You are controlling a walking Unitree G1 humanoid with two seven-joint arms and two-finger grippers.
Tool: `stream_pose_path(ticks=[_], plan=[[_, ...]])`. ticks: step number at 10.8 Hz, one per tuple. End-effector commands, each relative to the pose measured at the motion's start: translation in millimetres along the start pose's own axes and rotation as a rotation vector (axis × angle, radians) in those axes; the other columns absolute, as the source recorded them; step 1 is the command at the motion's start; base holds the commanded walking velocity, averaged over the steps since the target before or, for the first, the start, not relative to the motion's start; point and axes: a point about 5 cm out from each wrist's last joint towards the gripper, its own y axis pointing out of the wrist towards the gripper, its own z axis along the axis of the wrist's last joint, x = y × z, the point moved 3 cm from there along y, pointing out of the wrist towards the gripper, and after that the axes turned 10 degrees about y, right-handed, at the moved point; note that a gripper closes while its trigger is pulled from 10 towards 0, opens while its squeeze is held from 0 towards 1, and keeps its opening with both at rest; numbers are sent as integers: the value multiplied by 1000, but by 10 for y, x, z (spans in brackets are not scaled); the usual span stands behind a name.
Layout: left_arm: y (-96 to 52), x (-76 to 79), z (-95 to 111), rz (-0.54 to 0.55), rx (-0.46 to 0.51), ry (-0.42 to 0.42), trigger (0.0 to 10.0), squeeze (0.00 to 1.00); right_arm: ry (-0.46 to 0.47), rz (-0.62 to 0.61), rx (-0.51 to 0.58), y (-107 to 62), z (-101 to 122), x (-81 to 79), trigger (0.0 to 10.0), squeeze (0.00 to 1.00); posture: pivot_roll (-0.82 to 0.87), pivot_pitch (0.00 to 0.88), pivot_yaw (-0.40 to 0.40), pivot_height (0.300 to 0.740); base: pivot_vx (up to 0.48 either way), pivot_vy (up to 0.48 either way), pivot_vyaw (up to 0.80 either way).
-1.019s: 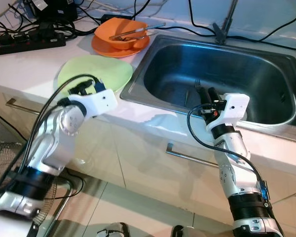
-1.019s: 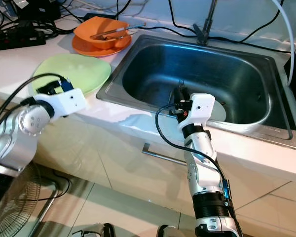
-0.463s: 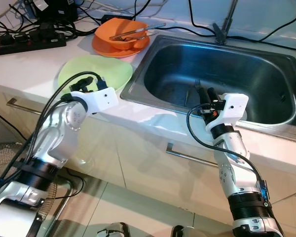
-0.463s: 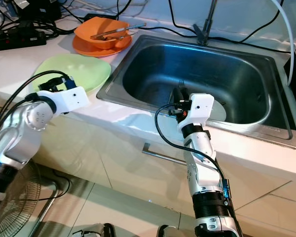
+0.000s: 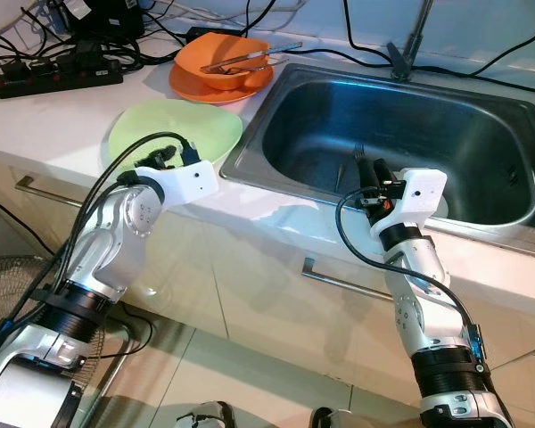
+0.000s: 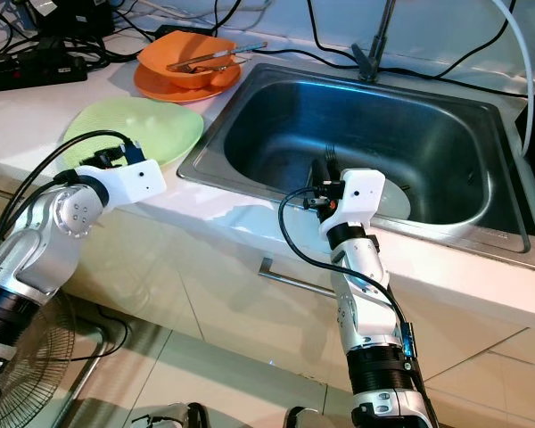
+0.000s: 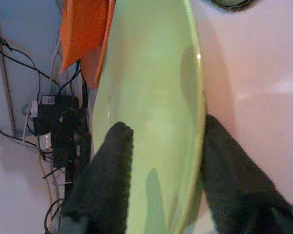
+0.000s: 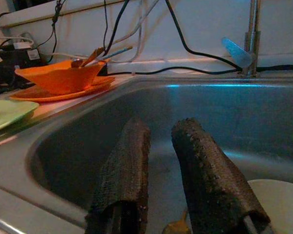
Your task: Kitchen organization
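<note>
A pale green plate (image 5: 174, 129) lies flat on the white counter, left of the steel sink (image 5: 290, 85). My left gripper (image 7: 165, 126) is open at the plate's near rim, with one finger over the plate and the other outside the rim. An orange bowl (image 5: 221, 55) holding utensils sits on an orange plate behind it. My right gripper (image 5: 374, 169) hangs over the sink's front edge. Its fingers (image 8: 132, 146) stand a narrow gap apart with nothing between them. A white plate (image 6: 394, 201) and a fork (image 6: 328, 153) lie in the sink.
A black power strip (image 5: 58, 80) and tangled cables lie at the counter's back left. The tap (image 5: 408, 40) stands behind the sink. Drawer handles (image 5: 343, 283) run along the cabinet front below. A floor fan (image 6: 22, 374) stands low on the left.
My left gripper has shifted slightly to the right at the green plate, and its fingers now straddle the near rim. The right arm has stayed where it was.
</note>
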Motion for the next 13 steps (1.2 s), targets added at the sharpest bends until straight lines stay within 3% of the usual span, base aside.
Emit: stream_pose_path(ticks=[1,13], plan=[[20,3,59,-11,19,13,0,0,2,-9,-21,17,-35,11,10000,0,64,68,19,740,0,0,0],[22,190,344,-41,78,-9,0,0,12,-25,-32,13,-69,47,10000,0,66,71,20,740,0,0,0]])
